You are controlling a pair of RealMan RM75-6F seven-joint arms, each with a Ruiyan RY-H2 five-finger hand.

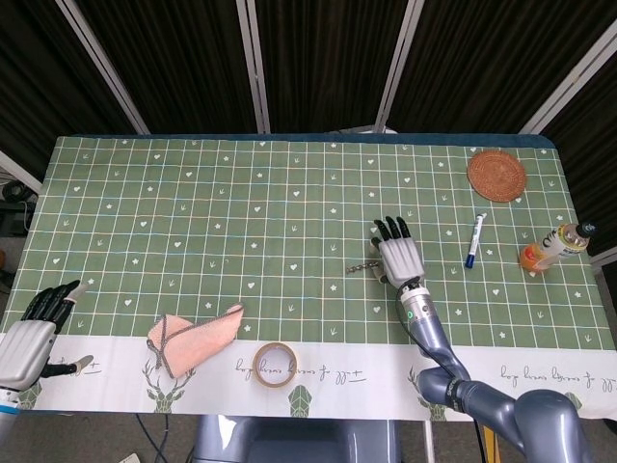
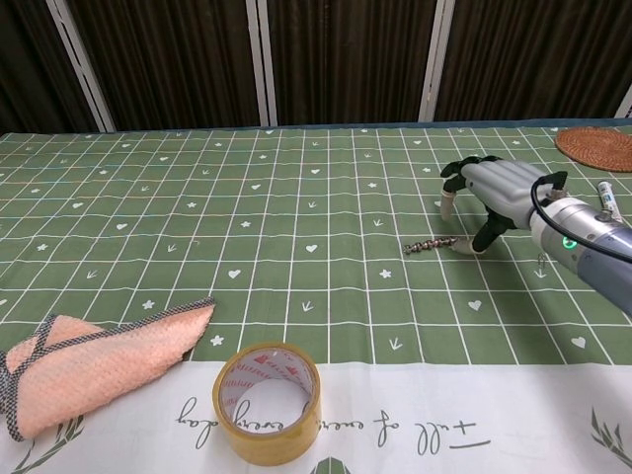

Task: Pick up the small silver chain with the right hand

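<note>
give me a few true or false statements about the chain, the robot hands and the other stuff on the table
1. The small silver chain lies flat on the table. True.
2. The right robot hand has lifted the chain clear of the table. False: the hand is low beside the chain's right end, its fingers apart, and the chain is on the cloth.
3. The roll of tape stands near the front edge, right of the pink cloth. True.
4. The left robot hand holds the pink cloth. False: it is at the table's left front corner, apart from the cloth, holding nothing.
5. The marker pen lies on the woven coaster. False: it lies on the table, nearer than the coaster.
</note>
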